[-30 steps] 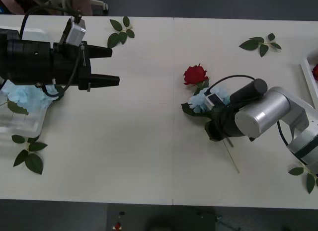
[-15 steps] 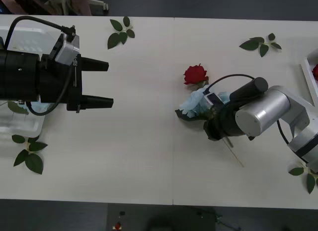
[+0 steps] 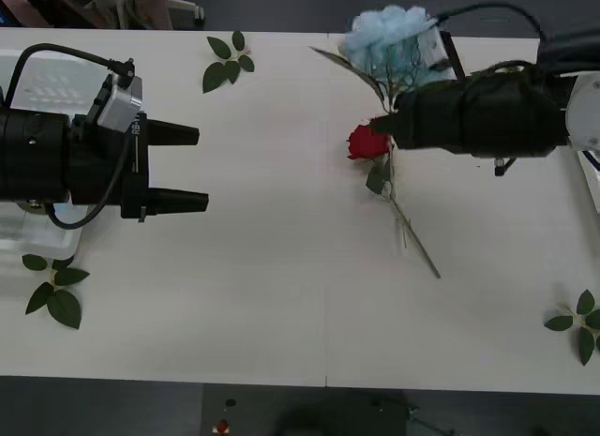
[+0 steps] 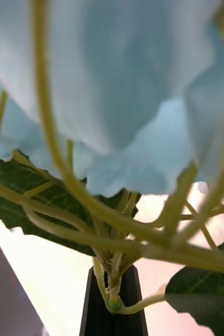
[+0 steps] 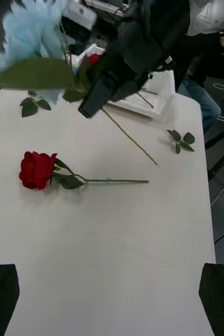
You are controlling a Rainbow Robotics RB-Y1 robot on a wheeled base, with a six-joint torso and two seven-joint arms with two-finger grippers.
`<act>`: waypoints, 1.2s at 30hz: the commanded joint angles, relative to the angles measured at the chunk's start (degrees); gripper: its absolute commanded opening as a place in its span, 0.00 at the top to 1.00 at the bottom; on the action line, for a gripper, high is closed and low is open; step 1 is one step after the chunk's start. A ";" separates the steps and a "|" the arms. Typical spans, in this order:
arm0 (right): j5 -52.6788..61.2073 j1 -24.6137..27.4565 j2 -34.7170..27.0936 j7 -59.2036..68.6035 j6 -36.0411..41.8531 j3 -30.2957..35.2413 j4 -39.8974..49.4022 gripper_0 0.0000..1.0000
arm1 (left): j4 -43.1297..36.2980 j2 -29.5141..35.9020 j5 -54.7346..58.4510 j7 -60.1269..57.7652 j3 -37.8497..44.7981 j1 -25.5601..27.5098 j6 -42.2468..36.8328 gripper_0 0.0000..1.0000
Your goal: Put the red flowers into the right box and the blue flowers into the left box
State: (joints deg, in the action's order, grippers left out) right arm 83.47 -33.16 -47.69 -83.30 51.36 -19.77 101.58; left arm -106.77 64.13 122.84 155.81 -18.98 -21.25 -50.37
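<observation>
a blue flower [image 3: 389,37] is held in the right gripper [image 3: 382,124] jaws, lifted at 1 o'clock over the counter [image 3: 262,295]. a red rose [image 3: 367,142] is left lying at centre. left gripper [image 3: 192,166] jaws are spread wide at 9 o'clock.

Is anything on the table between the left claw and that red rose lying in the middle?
Nothing visible. The left claw, open, faces the red rose across bare table. The right claw holds a blue flower lifted just above the rose.
</observation>
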 commanded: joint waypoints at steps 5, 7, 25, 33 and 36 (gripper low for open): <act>1.88 -12.55 9.02 11.58 -1.87 -1.41 -7.53 1.00 | 4.65 -7.62 3.20 -0.81 0.52 -1.78 0.27 0.00; 1.88 -13.78 11.22 11.94 -1.96 -1.41 -9.56 1.00 | 6.14 -10.17 3.20 -2.09 0.17 -3.09 0.19 0.00; -0.23 -15.88 21.76 11.23 -11.10 -1.06 -18.08 1.00 | 17.92 -19.04 1.79 -12.02 -10.12 -15.05 11.79 0.23; -0.23 -15.88 21.76 10.97 -11.89 -1.06 -18.08 1.00 | 18.18 -18.96 1.79 -13.08 -10.47 -15.93 11.87 1.00; -0.32 -15.88 21.76 10.97 -11.98 -1.06 -18.08 1.00 | 18.18 -19.04 1.79 -13.25 -10.64 -16.19 11.87 1.00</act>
State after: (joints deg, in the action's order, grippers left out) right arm 83.42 -46.91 -25.68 -73.27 39.62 -21.91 82.58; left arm -87.89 44.53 124.70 144.42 -29.76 -35.04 -38.83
